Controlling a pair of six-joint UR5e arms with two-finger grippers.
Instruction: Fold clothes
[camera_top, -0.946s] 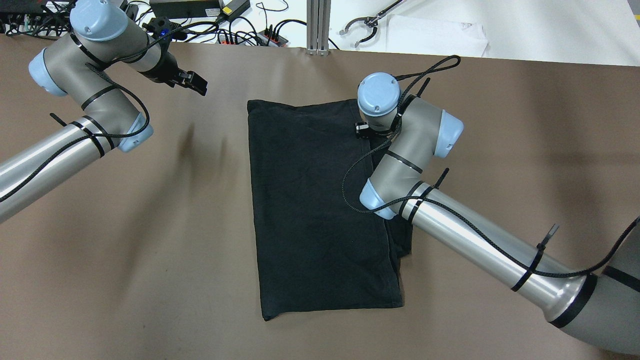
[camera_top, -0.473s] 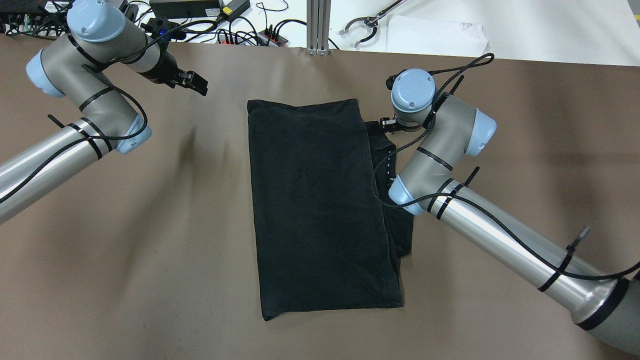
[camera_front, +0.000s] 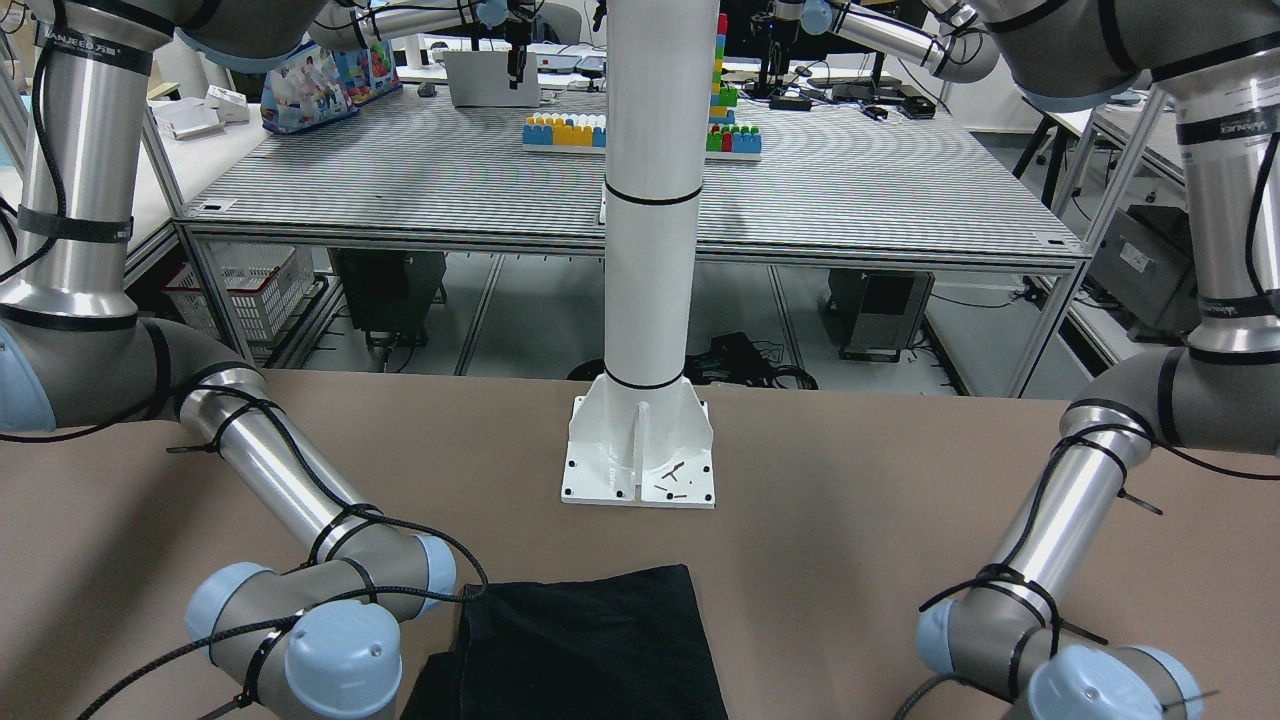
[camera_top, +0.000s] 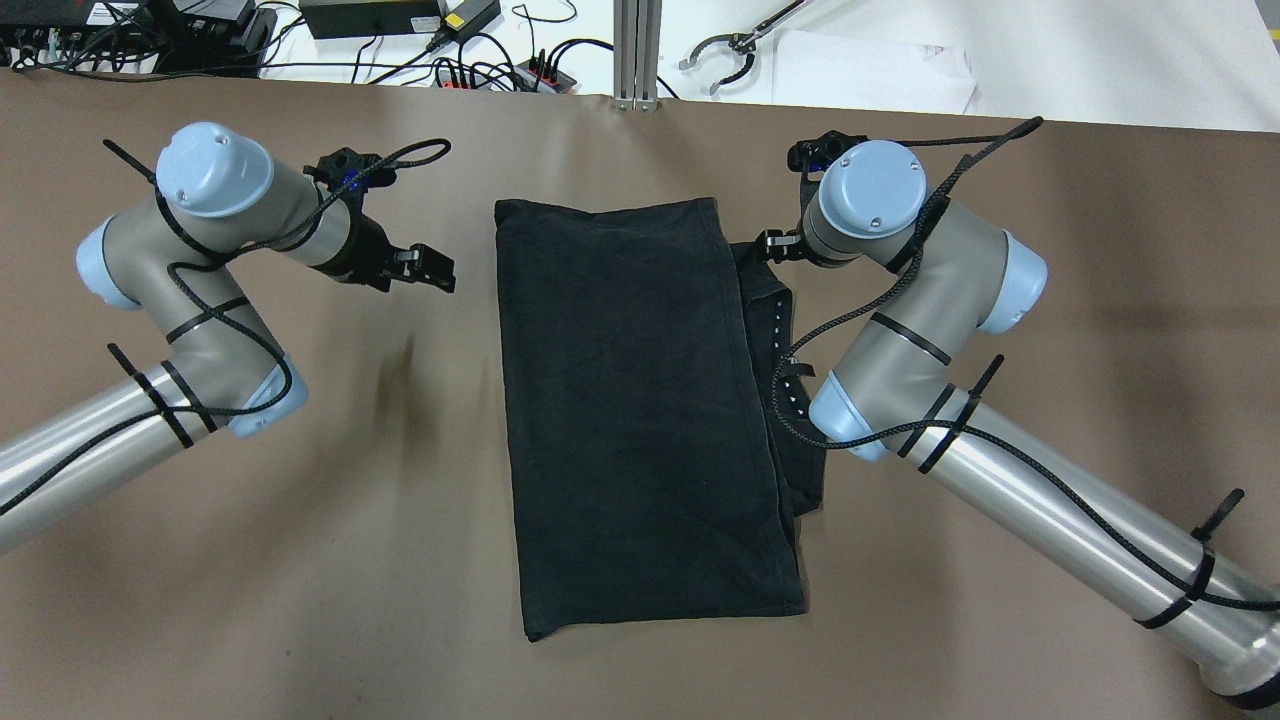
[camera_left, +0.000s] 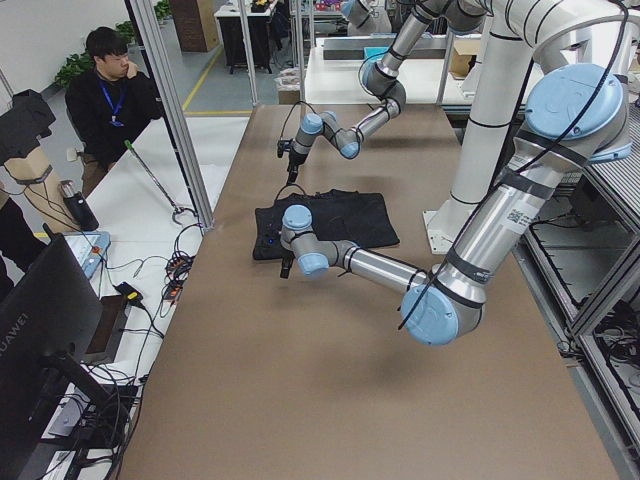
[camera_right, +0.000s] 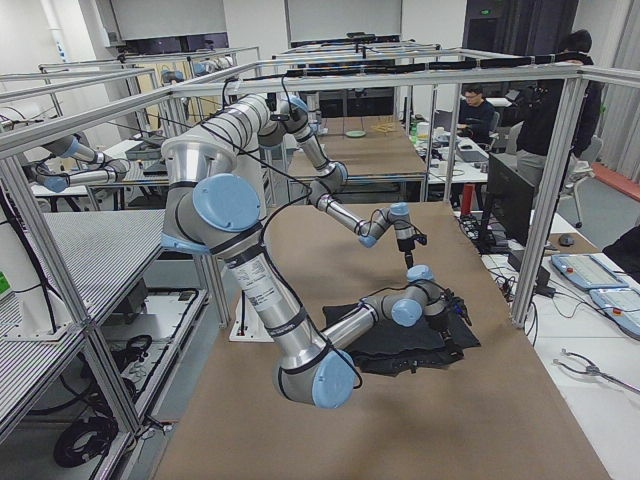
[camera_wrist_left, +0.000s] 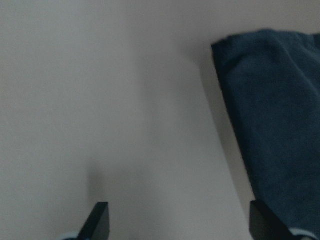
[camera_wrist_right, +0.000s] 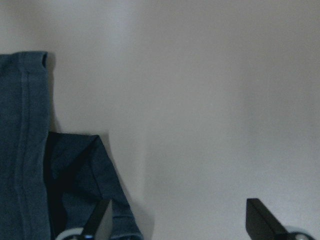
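From overhead, my right arm covers nearly all of the right jaws and part of the black cloth, along its tucked right side. The front camera cuts off the cloth and both arms at its bottom edge. Both wrist cameras are soft, showing only the jaw tips at their lower edge. In the side views, the jaws are too small for me to read.

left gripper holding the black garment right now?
No, in the overhead view the left gripper hangs open over bare table, just off the left edge of the black garment.
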